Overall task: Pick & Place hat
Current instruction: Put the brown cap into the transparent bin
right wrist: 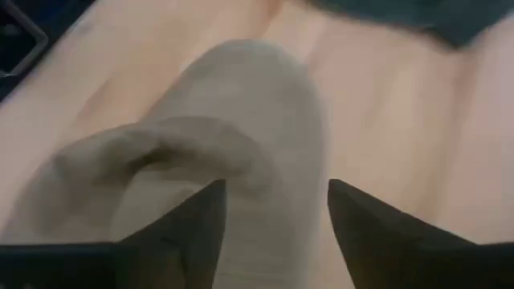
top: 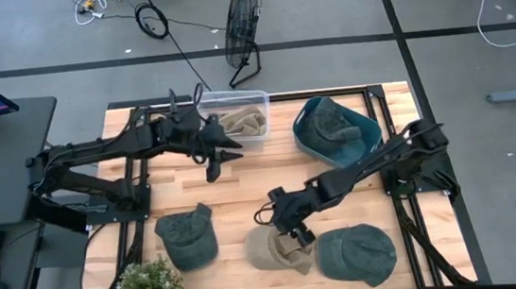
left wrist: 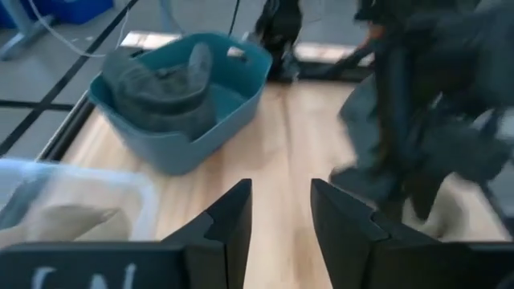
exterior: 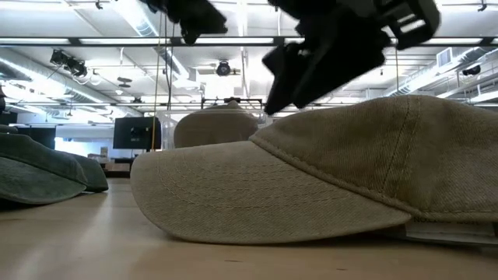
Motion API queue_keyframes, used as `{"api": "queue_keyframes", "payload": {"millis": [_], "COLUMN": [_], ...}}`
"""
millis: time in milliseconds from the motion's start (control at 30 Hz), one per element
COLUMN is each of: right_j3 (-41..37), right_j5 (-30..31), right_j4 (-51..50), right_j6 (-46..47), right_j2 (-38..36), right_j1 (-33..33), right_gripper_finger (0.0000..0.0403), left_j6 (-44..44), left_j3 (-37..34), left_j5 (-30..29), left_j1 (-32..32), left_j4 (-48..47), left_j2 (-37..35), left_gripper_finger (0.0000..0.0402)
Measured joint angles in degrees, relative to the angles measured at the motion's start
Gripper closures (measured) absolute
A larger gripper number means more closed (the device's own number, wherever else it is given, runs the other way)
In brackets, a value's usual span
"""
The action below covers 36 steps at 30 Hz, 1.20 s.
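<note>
A: Where's the tan hat (top: 276, 250) seen?
B: On the desk (top: 252, 178), near the front edge, between two green hats (top: 187, 239). In the low view its brim is pointed left, so the long axis runs across that view.
A: Right gripper (top: 297, 238)?
B: Held just above the hat, fingers (right wrist: 197, 229) spread, nothing pinched.
A: Left gripper (top: 222, 157)?
B: Up by the clear bin (top: 236, 114), fingers spread, empty. Bare desk is left mid-desk; a teal bin (top: 334, 129) sits at the back right.
</note>
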Motion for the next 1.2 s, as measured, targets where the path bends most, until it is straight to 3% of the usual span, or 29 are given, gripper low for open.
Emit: {"api": "queue_keyframes", "payload": {"millis": [67, 233, 500, 633, 800, 867, 1033, 1200], "right_j3": [0.0, 0.0, 0.0, 0.0, 0.0, 0.0, -0.1, -0.1], "right_j5": [-2.8, -2.8, 5.2, 6.9, 7.2, 7.8, 18.7, 39.5], "right_j4": [1.2, 2.1, 3.2, 3.5, 3.6, 3.0, 1.9, 1.7], "right_j6": [1.3, 0.7, -1.4, -3.0, 0.6, 2.8, 5.4, -0.8], "right_j2": [1.5, 4.4, 9.1, 9.9, 9.1, 8.3, 3.4, -5.6], "right_j1": [0.0, -0.2, -1.0, -1.1, -1.4, -1.5, -1.4, -3.3], "right_gripper_finger": [0.017, 0.0166, 0.0192, 0.025, 0.0371, 0.0387, 0.0373, 0.0389], "left_j6": [-0.9, -1.0, -6.9, -11.6, -16.1, -18.3, -24.6, -24.7], "left_j3": [0.0, 0.0, 0.0, 0.0, 0.0, 0.0, 0.0, 0.0], "left_j5": [0.0, 0.0, 0.0, 0.0, 0.0, -0.3, -5.9, -12.3], "left_j1": [-1.2, -3.8, -9.6, -13.8, -19.4, -21.4, -25.6, -28.5], "left_j4": [0.8, 2.2, 1.4, -1.8, -7.4, -9.4, -11.2, -11.6], "left_j2": [0.0, 0.1, 0.1, 0.3, 0.3, 0.3, 0.3, 0.3], "left_gripper_finger": [0.0265, 0.0264, 0.0264, 0.0264, 0.0264, 0.0264, 0.0264, 0.0264]}}
